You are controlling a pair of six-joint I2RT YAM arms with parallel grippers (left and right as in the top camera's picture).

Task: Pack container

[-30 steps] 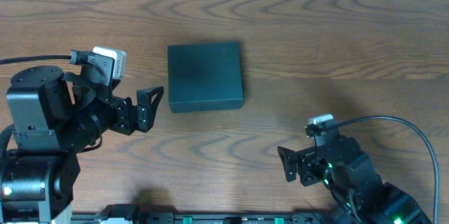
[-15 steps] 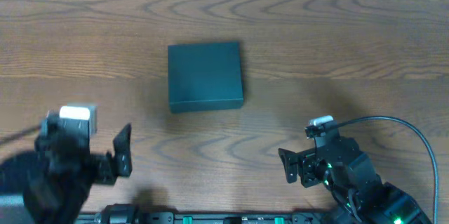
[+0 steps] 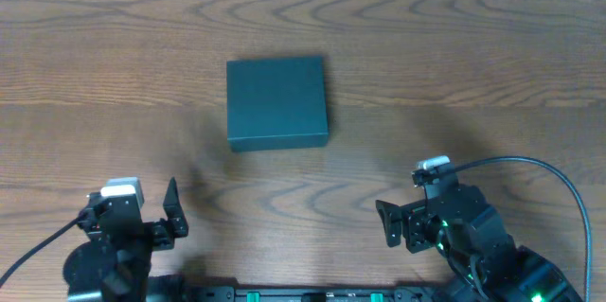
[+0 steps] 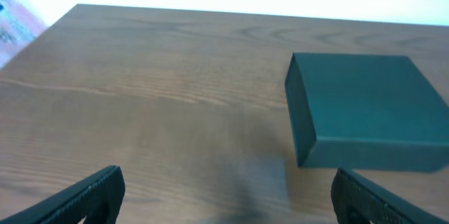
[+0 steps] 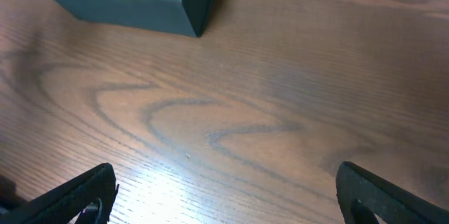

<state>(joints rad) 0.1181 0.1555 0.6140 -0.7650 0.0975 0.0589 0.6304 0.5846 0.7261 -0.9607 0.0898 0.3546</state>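
Container [image 3: 277,103], dark teal-green, matte, square-ish, lid shut, lies flat on the wooden worktop [image 3: 473,56]. Left tool [image 3: 174,215] and right tool [image 3: 388,223] both spread wide, well apart from it.

I see one obstacle: the container [image 3: 276,101], upper centre of the overhead frame. Bare surface [image 3: 473,56] surrounds it, wide lanes on every side.

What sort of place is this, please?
Probably a robot test bench, perhaps in a lab: a wood-grain table, a left arm and a right arm at its near edge, one dark container.
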